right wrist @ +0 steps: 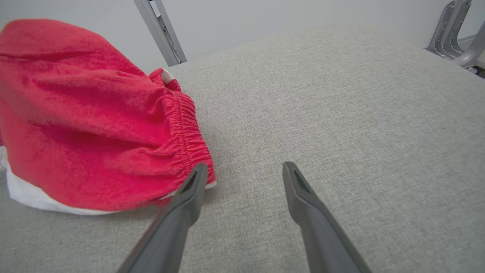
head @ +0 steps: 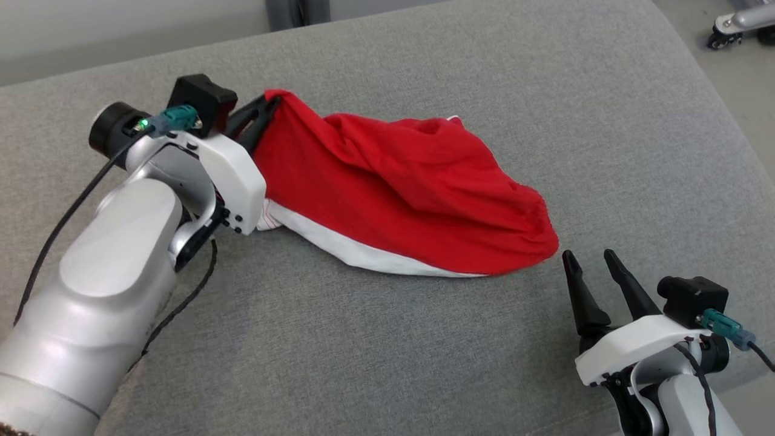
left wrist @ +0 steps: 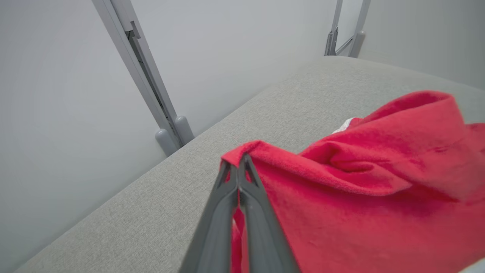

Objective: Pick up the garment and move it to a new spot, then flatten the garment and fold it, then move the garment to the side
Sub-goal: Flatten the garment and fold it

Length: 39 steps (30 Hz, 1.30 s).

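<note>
The left tool (head: pixel 270 106) sits at the upper left of the head view, its fingers pressed together on a corner of the red garment (head: pixel 412 194). In the left wrist view the tool (left wrist: pixel 239 161) pinches a fold of red cloth (left wrist: pixel 360 182) held a little above the grey upholstered surface (head: pixel 393 351).

From that raised corner the garment stretches down and to the right, so its long axis runs diagonally from upper left to lower right. A white band lines its lower edge, which lies on the surface. Its gathered elastic end points toward the lower right.

Just beside that end rests the right tool (head: pixel 587 254), fingers spread wide and holding nothing. In the right wrist view, the tool (right wrist: pixel 245 167) has one finger close against the garment's (right wrist: pixel 94 132) gathered edge.
</note>
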{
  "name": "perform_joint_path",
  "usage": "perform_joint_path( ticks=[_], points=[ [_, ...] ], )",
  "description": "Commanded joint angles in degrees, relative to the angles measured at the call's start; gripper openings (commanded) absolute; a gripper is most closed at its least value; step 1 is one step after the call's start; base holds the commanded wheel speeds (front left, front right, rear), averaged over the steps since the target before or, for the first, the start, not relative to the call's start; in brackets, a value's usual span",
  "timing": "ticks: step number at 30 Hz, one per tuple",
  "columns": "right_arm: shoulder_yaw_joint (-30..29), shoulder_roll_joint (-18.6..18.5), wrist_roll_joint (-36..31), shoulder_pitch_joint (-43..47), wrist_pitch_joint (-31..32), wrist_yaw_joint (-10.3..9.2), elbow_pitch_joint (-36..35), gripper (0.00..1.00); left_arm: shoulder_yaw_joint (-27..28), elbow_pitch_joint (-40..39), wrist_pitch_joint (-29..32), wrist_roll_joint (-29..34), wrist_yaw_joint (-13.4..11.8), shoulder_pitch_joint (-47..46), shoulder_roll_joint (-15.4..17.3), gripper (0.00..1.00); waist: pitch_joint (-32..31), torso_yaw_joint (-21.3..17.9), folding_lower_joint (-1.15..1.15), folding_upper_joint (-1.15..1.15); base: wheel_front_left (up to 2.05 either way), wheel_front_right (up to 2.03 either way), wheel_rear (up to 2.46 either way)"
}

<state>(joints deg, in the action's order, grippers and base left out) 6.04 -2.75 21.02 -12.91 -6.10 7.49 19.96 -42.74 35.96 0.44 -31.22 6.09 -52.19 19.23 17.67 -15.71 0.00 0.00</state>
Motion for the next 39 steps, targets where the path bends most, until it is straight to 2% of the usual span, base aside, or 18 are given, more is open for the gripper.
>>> perform_joint_path(
  ticks=[1,3,4,5,6,12,20,22,27,33,39],
  points=[
    [0.1,-0.3,0.4,-0.8,-0.5,0.01,0.4,1.0,-0.2,1.8,-1.0,0.5,0.3,-1.3,-0.1,0.0,1.6,-0.9,0.0,0.0,0.0,0.0,0.0],
    [0.7,-0.3,0.6,-1.1,-0.9,0.01,0.6,1.0,-0.4,5.2,-3.0,0.8,0.5,-3.2,-0.9,0.04,2.5,-1.3,0.0,0.0,0.0,0.0,0.0],
    [1.0,-0.3,0.8,-1.5,-1.2,0.01,0.8,1.0,-0.6,7.1,-3.7,0.9,0.7,-3.8,-1.3,0.16,2.9,-1.5,0.0,0.0,0.0,0.0,0.0],
    [1.2,-0.3,0.9,-1.9,-1.3,0.01,1.1,1.0,-0.9,9.0,-4.4,0.9,0.8,-4.2,-1.7,0.77,3.2,-1.6,0.0,0.0,0.0,0.0,0.0],
    [1.4,-0.3,1.1,-2.1,-1.5,0.01,1.3,1.0,-1.1,10.9,-5.1,0.5,0.9,-4.4,-2.2,1.0,3.4,-1.7,0.0,0.0,0.0,0.0,0.0],
    [1.4,-0.3,0.9,-2.8,-2.3,0.01,2.9,1.0,-3.0,17.7,-10.2,-0.6,1.3,-5.0,-4.4,1.0,2.8,-0.7,0.0,0.0,0.0,0.0,0.0],
    [1.0,-0.3,0.9,-2.4,-2.4,0.01,4.3,1.0,-4.5,18.1,-12.6,-5.4,1.4,-1.4,-5.2,1.0,-1.2,1.7,0.0,0.0,0.0,0.0,0.0],
    [0.7,-0.3,0.6,-1.8,-2.1,0.01,4.5,1.0,-5.0,17.1,-10.6,-8.5,1.4,0.6,-5.2,1.0,-2.5,2.2,0.0,0.0,0.0,0.0,0.0],
    [0.2,-0.3,-0.2,-0.6,-1.1,0.01,3.8,1.0,-3.2,14.2,-0.9,-18.0,1.4,4.4,-3.9,1.0,-4.3,2.8,0.0,0.0,0.0,0.0,0.0],
    [-0.1,-0.3,-0.8,0.5,0.1,0.01,2.2,1.0,-5.3,9.9,8.2,-21.2,1.4,7.8,-1.6,1.0,-4.5,2.1,0.0,0.0,0.0,0.0,0.0],
    [-0.2,-0.3,-0.6,0.5,0.8,0.01,1.0,1.0,-5.7,7.8,10.8,-22.4,1.1,9.3,0.1,1.0,-3.1,0.7,0.0,0.0,0.0,0.0,0.0]
  ],
)
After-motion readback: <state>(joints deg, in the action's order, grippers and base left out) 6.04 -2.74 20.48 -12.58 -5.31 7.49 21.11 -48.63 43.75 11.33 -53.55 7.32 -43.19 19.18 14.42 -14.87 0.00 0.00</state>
